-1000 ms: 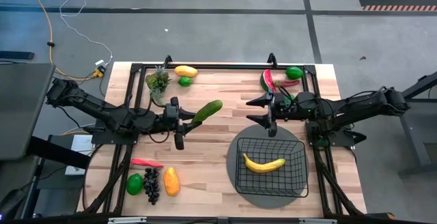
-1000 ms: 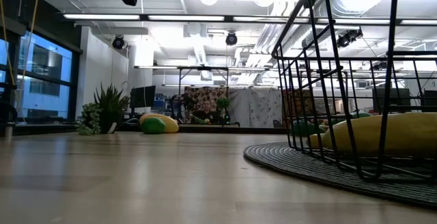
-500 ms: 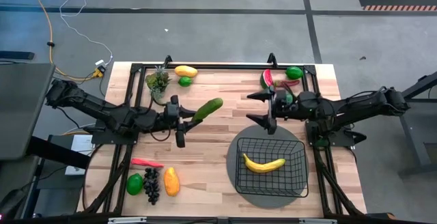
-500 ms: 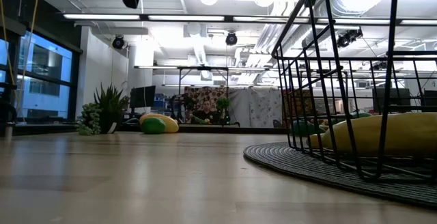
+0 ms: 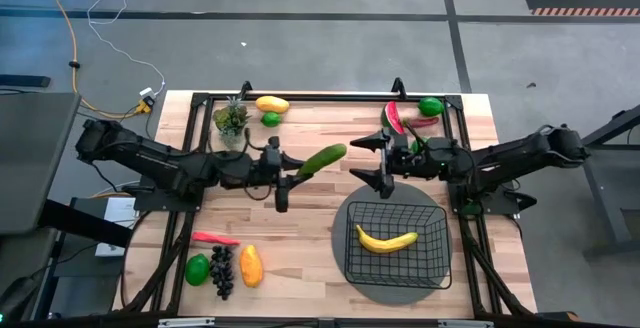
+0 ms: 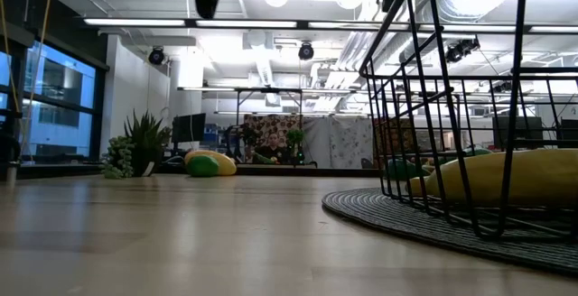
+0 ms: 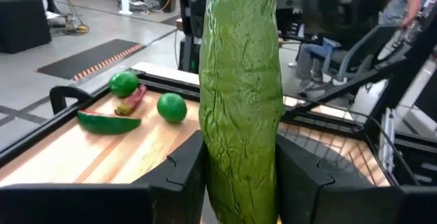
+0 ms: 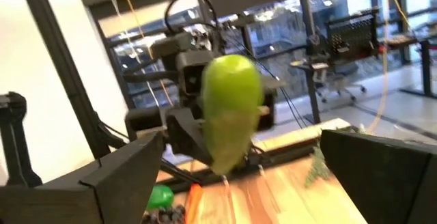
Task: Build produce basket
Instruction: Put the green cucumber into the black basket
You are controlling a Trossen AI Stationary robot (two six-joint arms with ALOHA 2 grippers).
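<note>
Left gripper (image 5: 290,171): is being held over the middle of the table (image 5: 320,218), its fingers (image 7: 179,173) being pressed against both sides of the cucumber (image 5: 322,159).
Cucumber: is being carried in the air, its free end pointing toward the right gripper (image 5: 372,160); in the left wrist view it is standing upright between the two fingers.
Right gripper: is being held just beyond the basket's far edge, facing the cucumber, its fingers (image 8: 123,176) being spread wide with nothing between them.
Gap: the cucumber's tip and the right gripper are being kept near each other but apart in the high view.
Basket (image 5: 440,253): is sitting on a round grey mat (image 5: 365,278) on the right half of the table, toward the near edge.
Banana (image 5: 386,239): is lying inside the basket, alone on its mesh floor.
Far right corner: a watermelon slice (image 5: 391,118), a lime (image 5: 431,106) and a red chili (image 5: 424,121) are lying together.
Far left: a yellow mango (image 5: 271,103), a small lime (image 5: 270,119) and a leafy green plant (image 5: 231,120) are lying near the far edge.
Near left corner: a second red chili (image 5: 214,238), a green lime (image 5: 198,268), dark grapes (image 5: 222,271) and an orange mango (image 5: 251,266) are lying side by side.
</note>
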